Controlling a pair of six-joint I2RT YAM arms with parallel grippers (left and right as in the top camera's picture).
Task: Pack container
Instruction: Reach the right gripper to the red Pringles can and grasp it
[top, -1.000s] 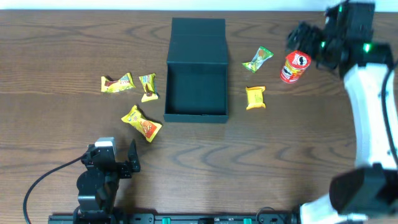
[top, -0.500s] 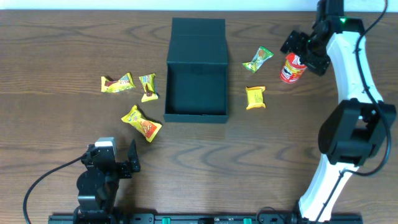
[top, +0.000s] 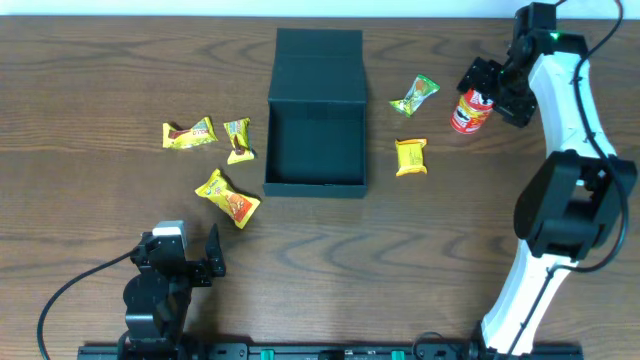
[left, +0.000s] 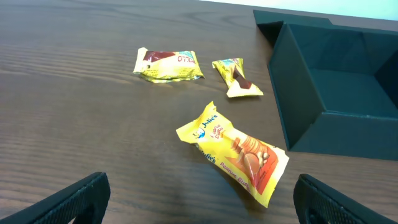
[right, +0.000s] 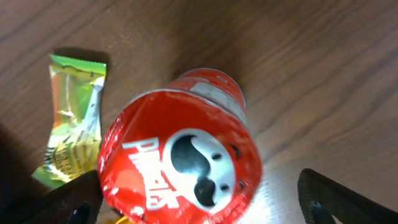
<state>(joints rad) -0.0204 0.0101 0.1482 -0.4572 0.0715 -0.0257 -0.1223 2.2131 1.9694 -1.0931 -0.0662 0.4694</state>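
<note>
Your right tool is spread wide and empty, right at the Pringles can. I'd get both fingers squarely around its body before closing, since it stands upright on its end. The teal container sits open mid-counter, well to the left.

The box sits mid-table with its lid flat behind it. On its left lie three packets, on its right two packets, and the can lies beyond those.
</note>
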